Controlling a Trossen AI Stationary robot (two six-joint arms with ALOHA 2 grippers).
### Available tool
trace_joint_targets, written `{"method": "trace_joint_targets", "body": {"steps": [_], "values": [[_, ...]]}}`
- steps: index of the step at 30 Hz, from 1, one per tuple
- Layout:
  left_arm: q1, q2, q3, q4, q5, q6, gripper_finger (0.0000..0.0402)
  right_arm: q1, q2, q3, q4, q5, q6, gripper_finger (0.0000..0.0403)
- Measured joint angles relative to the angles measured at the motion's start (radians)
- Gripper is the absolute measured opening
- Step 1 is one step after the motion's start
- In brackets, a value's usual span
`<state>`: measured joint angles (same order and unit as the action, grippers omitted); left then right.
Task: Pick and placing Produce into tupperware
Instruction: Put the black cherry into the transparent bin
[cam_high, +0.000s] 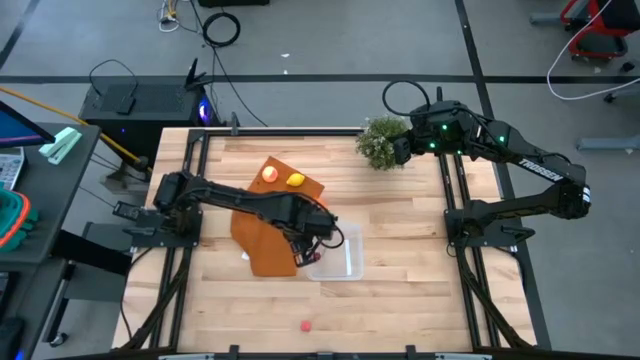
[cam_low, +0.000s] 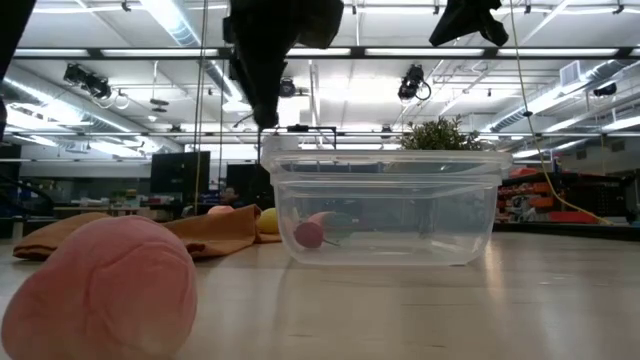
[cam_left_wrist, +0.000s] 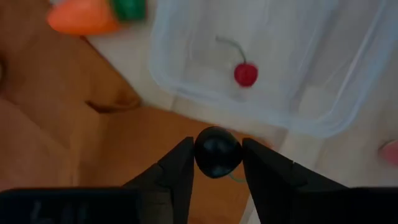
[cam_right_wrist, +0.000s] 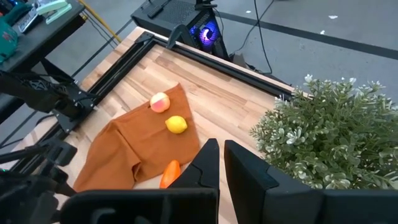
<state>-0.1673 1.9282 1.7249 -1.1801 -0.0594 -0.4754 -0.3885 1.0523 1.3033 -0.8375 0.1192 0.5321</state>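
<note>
My left gripper (cam_left_wrist: 217, 163) is shut on a small dark round piece (cam_left_wrist: 217, 151), above the orange-brown cloth (cam_left_wrist: 93, 143) just beside the clear tupperware (cam_left_wrist: 311, 93). A red cherry-like piece (cam_left_wrist: 245, 73) with a thin stem lies on the tupperware's floor. The carrot (cam_left_wrist: 87, 15) lies by the cloth's edge. The red-yellow fruit (cam_high: 269, 173) and the lemon (cam_high: 296, 180) rest on the cloth's far part. A pink piece (cam_high: 306, 324) lies on the table near its near edge. My right gripper (cam_right_wrist: 221, 163) waits shut, high by the potted plant (cam_high: 380, 140). My left gripper pinches the dark round piece at its two sides (cam_left_wrist: 200, 152) between the fingertips (cam_left_wrist: 180, 165). The fingers come from above, pointing down. The piece is off the cloth and hangs over the cloth's edge, close to the tupperware's near wall (cam_left_wrist: 236, 109). A thin green stem (cam_left_wrist: 234, 179) shows under it.
The tupperware (cam_high: 338, 257) sits at the table's middle, with the cloth (cam_high: 270, 225) touching its left side. The bushy plant (cam_right_wrist: 336, 137) stands at the far right. In the low view the pink piece (cam_low: 100, 295) is close in front; bare wood lies to the right.
</note>
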Motion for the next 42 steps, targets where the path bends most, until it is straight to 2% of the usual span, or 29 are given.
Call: {"method": "trace_joint_targets", "body": {"steps": [9,16,23,33,42], "values": [[0.021,0.000,0.054,0.001,0.009,0.070,0.0127,-0.002,0.000,0.000,0.000,0.000,-0.018,0.0001],[0.028,0.016,0.059,0.032,0.020,0.121,0.0140,-0.002,0.000,0.000,0.000,0.000,-0.029,0.0001],[0.031,0.073,0.078,0.036,0.030,0.149,0.0131,-0.002,0.000,0.000,-0.001,0.000,-0.029,0.0001],[0.034,0.199,0.286,0.002,0.030,0.203,0.0137,-0.002,0.000,0.000,0.000,0.000,-0.018,0.0001],[0.034,0.295,0.293,-0.035,0.020,0.283,0.0135,-0.002,0.000,0.000,0.000,0.000,-0.016,0.0001]]}}
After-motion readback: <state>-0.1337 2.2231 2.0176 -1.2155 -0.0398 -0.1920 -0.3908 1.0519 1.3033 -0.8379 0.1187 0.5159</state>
